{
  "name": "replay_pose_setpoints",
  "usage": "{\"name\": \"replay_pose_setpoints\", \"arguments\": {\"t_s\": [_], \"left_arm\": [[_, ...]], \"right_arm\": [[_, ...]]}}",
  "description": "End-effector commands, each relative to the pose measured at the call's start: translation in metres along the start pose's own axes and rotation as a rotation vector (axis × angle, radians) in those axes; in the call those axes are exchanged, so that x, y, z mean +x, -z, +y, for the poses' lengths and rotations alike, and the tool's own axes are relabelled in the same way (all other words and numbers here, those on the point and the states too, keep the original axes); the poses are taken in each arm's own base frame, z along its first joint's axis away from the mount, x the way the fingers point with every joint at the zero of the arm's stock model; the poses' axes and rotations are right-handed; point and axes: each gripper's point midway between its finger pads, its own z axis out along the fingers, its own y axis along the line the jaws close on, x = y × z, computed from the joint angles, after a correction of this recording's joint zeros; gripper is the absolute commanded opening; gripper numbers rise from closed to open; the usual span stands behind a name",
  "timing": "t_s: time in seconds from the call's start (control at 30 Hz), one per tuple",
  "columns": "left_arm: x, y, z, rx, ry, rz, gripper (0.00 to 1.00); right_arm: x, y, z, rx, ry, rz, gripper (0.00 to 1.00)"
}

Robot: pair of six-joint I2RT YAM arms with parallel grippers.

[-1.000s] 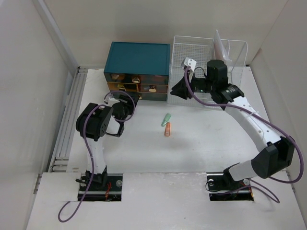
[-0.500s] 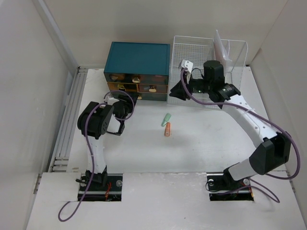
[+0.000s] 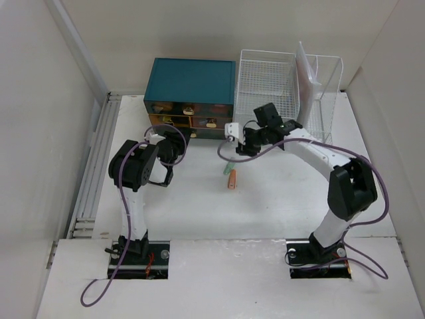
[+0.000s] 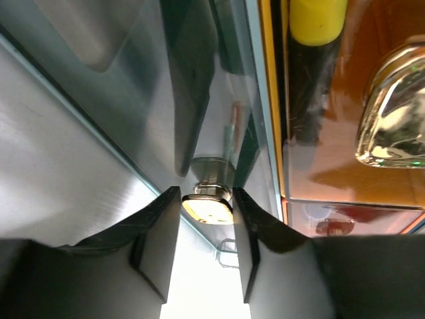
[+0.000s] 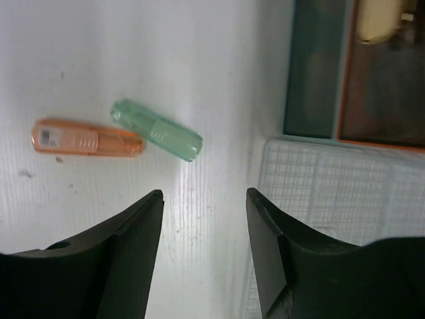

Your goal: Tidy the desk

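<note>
We see the desk (image 3: 199, 212) as a white tabletop with a grey rail along its left edge, a teal drawer cabinet (image 3: 192, 81) and a white wire basket (image 3: 269, 73) standing side by side at its far end. The left gripper (image 4: 206, 199) is up against the cabinet's front, its jaws clenched on a small gold drawer knob (image 4: 207, 203) (both dark fingers press the knob's sides in the left wrist view). The right gripper (image 5: 204, 199) hangs over the middle of the desk just in front of the cabinet, jaws spread wide with nothing between them. Beyond its fingertips two small items lie on the bare surface: a translucent green tube (image 5: 157, 130) and an orange tube (image 5: 86, 137) with a small label at one end. Their ends lie close together; we cannot tell whether they touch. Both lie well apart from the left gripper.
</note>
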Motion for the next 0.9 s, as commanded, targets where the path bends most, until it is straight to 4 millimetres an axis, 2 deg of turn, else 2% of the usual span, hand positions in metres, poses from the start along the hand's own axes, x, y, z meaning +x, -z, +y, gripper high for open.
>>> {"name": "replay_pose_setpoints", "arguments": {"t_s": [0.0, 0.03, 0.2, 0.4, 0.5, 0.53, 0.6, 0.87], "left_arm": [[-0.016, -0.004, -0.055, 0.215, 0.006, -0.060, 0.32], [-0.016, -0.004, -0.055, 0.215, 0.006, -0.060, 0.28], [-0.017, -0.003, -0.058, 0.224, 0.016, -0.061, 0.20], [-0.012, 0.000, -0.060, 0.235, 0.025, -0.053, 0.13], [-0.011, 0.003, -0.055, 0.226, 0.024, -0.051, 0.09], [-0.011, 0.003, -0.055, 0.226, 0.024, -0.051, 0.09], [-0.005, 0.006, -0.052, 0.220, 0.031, -0.030, 0.06], [-0.005, 0.021, -0.051, 0.241, 0.033, -0.035, 0.03]], "right_arm": [[0.003, 0.000, -0.012, 0.069, 0.325, 0.077, 0.59], [0.002, -0.005, -0.009, 0.062, 0.367, 0.074, 0.57], [0.001, -0.016, -0.012, 0.040, 0.540, 0.051, 0.56], [0.009, -0.037, -0.009, -0.023, 0.654, 0.057, 0.58], [0.017, -0.045, 0.002, -0.128, 0.690, 0.063, 0.58], [0.020, -0.048, 0.012, -0.174, 0.699, 0.067, 0.58], [0.025, -0.056, 0.018, -0.215, 0.731, 0.077, 0.59], [0.032, -0.068, 0.033, -0.328, 0.747, 0.087, 0.60]]}}
